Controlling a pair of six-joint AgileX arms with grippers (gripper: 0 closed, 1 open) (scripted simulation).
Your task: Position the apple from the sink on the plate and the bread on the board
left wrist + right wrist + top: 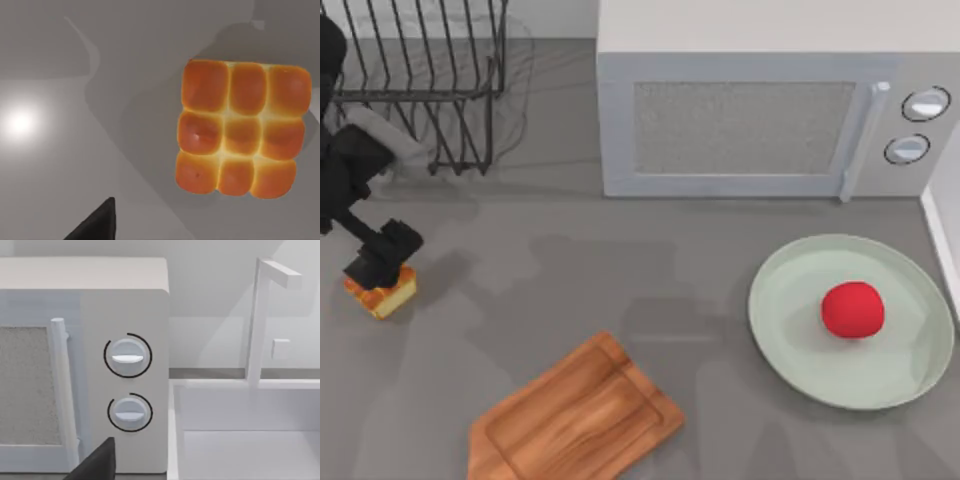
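The bread [384, 296], a golden-brown loaf with a bumpy top, lies on the counter at the far left. My left gripper [380, 262] hangs open right above it and hides part of it. In the left wrist view the bread [242, 127] lies whole below the camera, apart from one dark fingertip [99, 224]. The red apple [852, 309] rests on the pale green plate [790, 340] at the right. The wooden board [575, 420] lies bare at the front middle. My right arm faces the microwave and the sink [240, 440], one fingertip [100, 460] in its wrist view.
A white microwave [760, 100] stands at the back, right of the middle, its two knobs [127, 357] near the right wrist camera. A black wire dish rack [420, 70] stands at the back left, close behind my left arm. The sink's rim [942, 225] runs along the right edge.
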